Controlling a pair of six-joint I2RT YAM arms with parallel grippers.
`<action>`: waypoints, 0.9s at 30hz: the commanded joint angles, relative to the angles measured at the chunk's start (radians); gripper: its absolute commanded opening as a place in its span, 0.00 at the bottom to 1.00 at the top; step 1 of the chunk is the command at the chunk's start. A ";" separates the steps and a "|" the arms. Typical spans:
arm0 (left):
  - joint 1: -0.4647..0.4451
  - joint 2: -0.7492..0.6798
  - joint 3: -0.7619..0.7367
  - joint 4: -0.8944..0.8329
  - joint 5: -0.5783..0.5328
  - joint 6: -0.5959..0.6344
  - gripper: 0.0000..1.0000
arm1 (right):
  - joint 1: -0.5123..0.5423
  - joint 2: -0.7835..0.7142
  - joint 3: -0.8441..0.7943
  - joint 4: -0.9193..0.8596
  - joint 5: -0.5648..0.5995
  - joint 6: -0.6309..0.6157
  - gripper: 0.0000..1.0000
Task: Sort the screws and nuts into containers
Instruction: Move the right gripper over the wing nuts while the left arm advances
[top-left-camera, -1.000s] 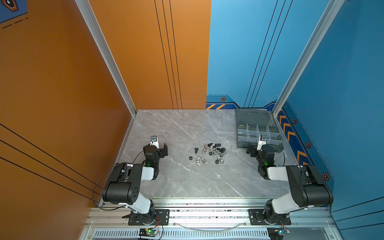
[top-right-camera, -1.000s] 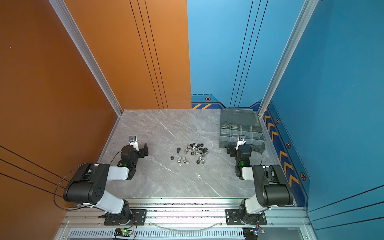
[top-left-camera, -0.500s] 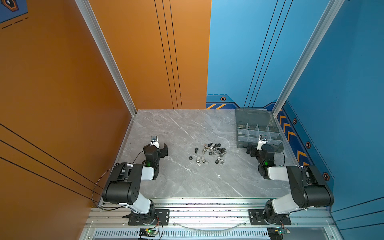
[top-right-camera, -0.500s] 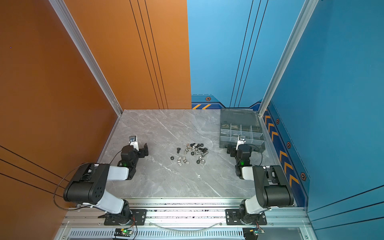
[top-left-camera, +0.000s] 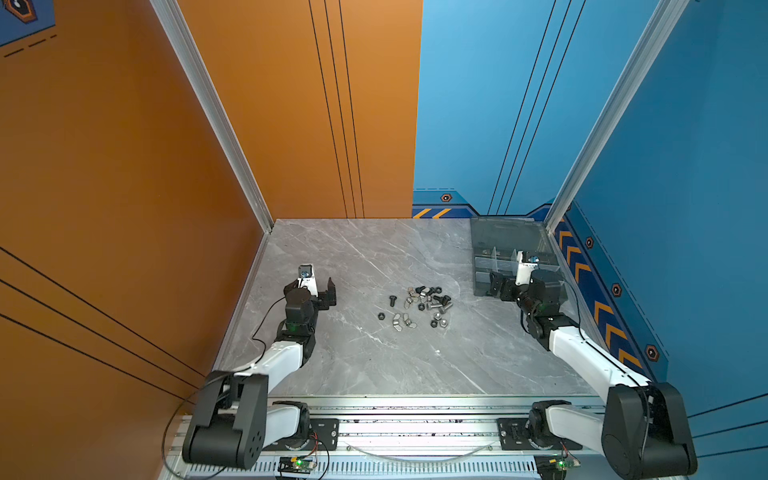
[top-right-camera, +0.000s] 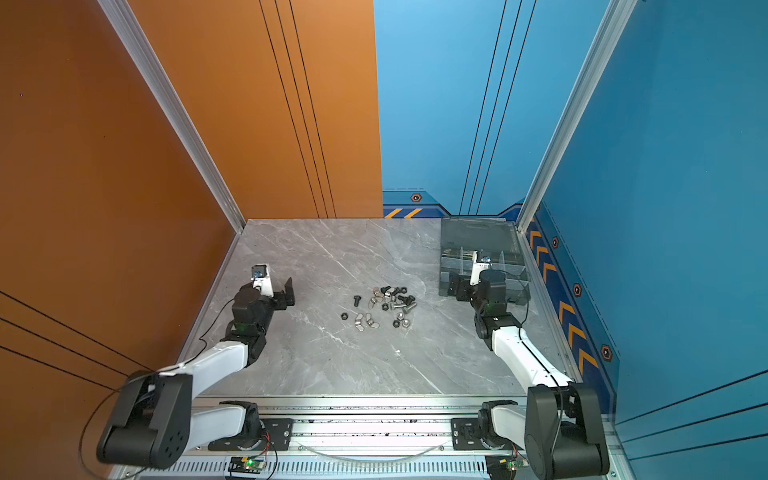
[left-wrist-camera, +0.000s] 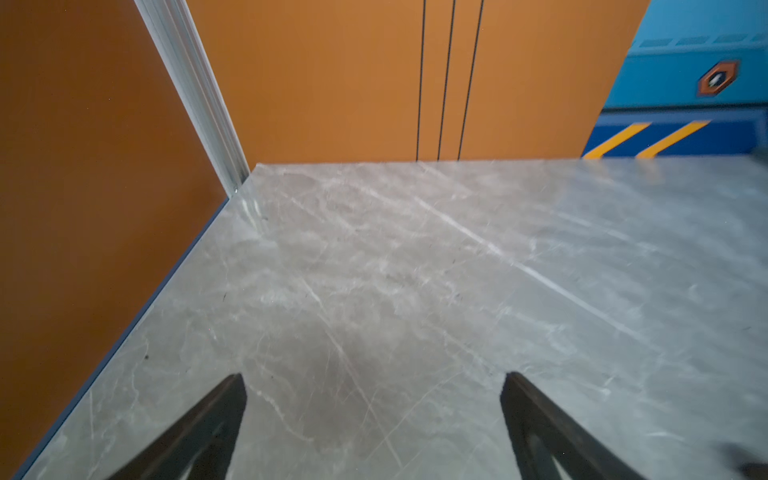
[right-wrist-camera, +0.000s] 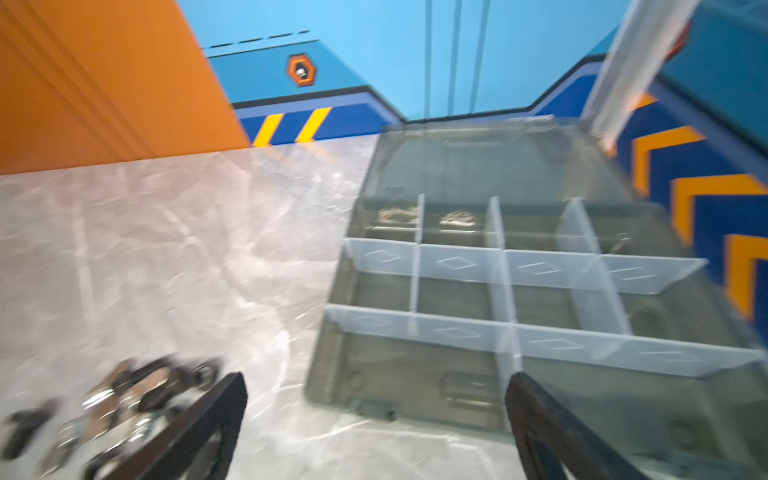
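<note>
Left arm (top-left-camera: 278, 359) and right arm (top-left-camera: 582, 349): white links, black joints, black jaws, thin black cables.

**Blurred, cropped, covered**

In both top views the screws (top-left-camera: 392, 300) and nuts (top-left-camera: 380, 316) are too small to count surely. The right wrist view smears them with blur and crops the heap at its edge. There the box (right-wrist-camera: 519, 266) runs out of frame, and pale marks in 2 far compartments are unreadable. The right gripper (top-left-camera: 508, 286) covers most of the box's near edge in both top views. Both wrist views crop the fingers (left-wrist-camera: 199, 432).
</note>
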 joint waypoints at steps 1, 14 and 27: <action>-0.030 -0.084 0.098 -0.268 0.048 -0.152 0.98 | 0.054 -0.016 0.095 -0.283 -0.160 0.047 1.00; -0.185 -0.093 0.191 -0.687 0.322 -0.518 0.98 | 0.409 0.067 0.220 -0.423 -0.271 0.020 1.00; -0.219 -0.115 0.106 -0.755 0.329 -0.617 0.98 | 0.549 0.425 0.398 -0.475 -0.179 -0.014 0.93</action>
